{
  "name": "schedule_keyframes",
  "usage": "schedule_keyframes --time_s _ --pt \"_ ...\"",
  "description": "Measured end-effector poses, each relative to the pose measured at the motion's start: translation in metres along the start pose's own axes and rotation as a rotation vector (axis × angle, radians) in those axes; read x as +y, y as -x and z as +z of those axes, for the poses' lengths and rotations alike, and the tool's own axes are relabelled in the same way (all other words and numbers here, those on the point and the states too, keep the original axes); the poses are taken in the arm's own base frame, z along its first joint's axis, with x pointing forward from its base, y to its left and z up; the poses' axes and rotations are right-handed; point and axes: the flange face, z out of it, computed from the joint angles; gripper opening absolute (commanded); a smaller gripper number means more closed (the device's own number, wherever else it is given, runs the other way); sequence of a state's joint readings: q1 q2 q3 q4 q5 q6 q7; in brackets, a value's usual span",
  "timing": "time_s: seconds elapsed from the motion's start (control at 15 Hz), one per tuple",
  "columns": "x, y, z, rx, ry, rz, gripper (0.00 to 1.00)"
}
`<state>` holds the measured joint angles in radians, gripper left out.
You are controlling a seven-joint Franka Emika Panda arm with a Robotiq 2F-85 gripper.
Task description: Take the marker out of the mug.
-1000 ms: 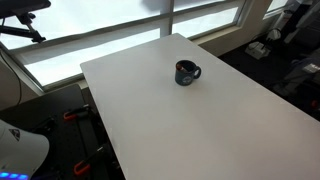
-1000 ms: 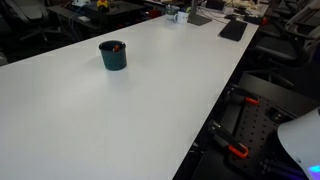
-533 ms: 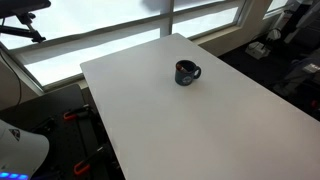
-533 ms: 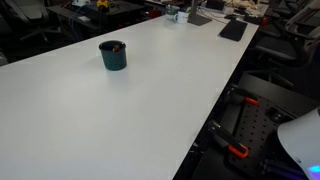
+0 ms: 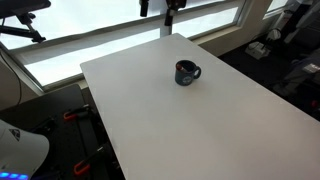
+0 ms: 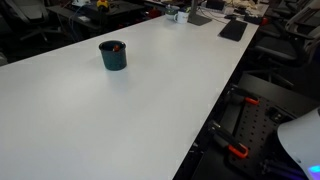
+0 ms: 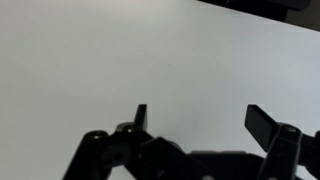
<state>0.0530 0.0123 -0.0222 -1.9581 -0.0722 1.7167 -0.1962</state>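
Observation:
The dark glossy mug [image 5: 186, 72] stands upright on the white table [image 5: 200, 125], handle to one side; it also shows in an exterior view [image 6: 113, 55]. A thin dark reddish marker [image 6: 114, 46] lies inside it, just visible at the rim. My gripper [image 5: 155, 6] is at the top edge of an exterior view, high above the table's far end and well away from the mug. In the wrist view the gripper [image 7: 203, 118] has its two fingers wide apart with only bare white table between them. The mug is not in the wrist view.
Windows run along the far side of the table [image 5: 120, 40]. A dark flat object [image 6: 233, 30] and small items [image 6: 180, 14] lie at the table's far end. Chairs and robot stand parts [image 6: 250, 125] crowd the table's side.
My gripper has come down into the top of an exterior view, where only a faint blur showed before. The mug and marker have not moved.

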Motion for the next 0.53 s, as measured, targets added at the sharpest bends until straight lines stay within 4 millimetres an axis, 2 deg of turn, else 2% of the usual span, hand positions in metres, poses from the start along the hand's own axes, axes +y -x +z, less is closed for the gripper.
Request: schedule_keyframes --time_s 0.27,0.53 --pt "0.014 -0.028 0.030 0.052 0.039 0.009 1.00" --pt "0.014 -0.029 0.030 0.052 0.039 0.007 1.00"
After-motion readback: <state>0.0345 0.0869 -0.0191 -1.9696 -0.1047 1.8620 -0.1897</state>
